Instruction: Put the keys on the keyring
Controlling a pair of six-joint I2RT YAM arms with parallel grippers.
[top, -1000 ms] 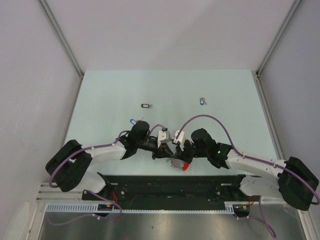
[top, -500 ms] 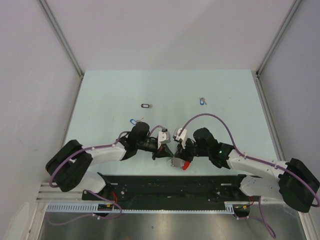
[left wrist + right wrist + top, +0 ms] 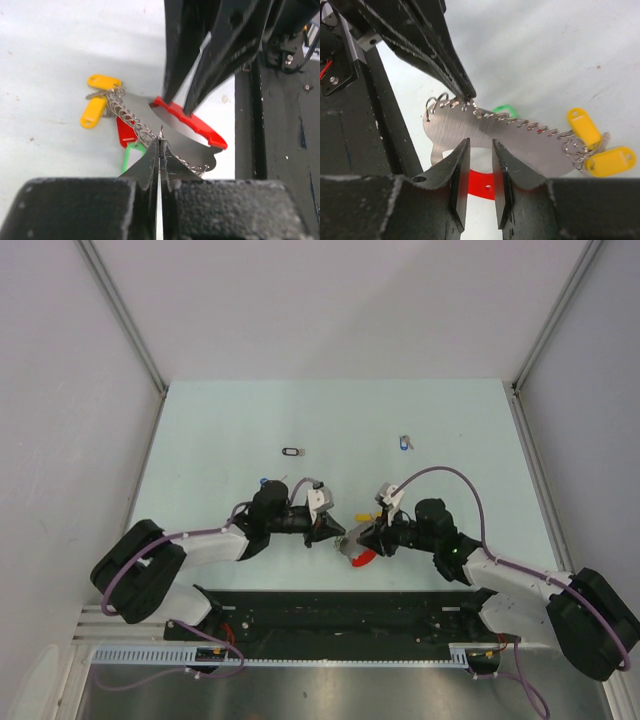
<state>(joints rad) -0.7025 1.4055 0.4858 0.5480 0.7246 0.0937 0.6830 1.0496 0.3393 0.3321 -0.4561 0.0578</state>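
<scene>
Left claw point(image 3: 160, 137) clamped on the keyring point(image 3: 192, 145), right slightly open over its metal plate.
Your right claw point(image 3: 480, 150) straddles the red band point(image 3: 480, 187) with fingers nearly together, can't tell if it's actually biting. Yellow tags point(image 3: 93, 112) sit at the coil's far end. Whole thing's near the tabletop's point(image 3: 220, 430) front edge between your two arms; black-tagged key point(image 3: 291, 451) and blue-tagged key point(image 3: 404, 442) lie well apart further back.
</scene>
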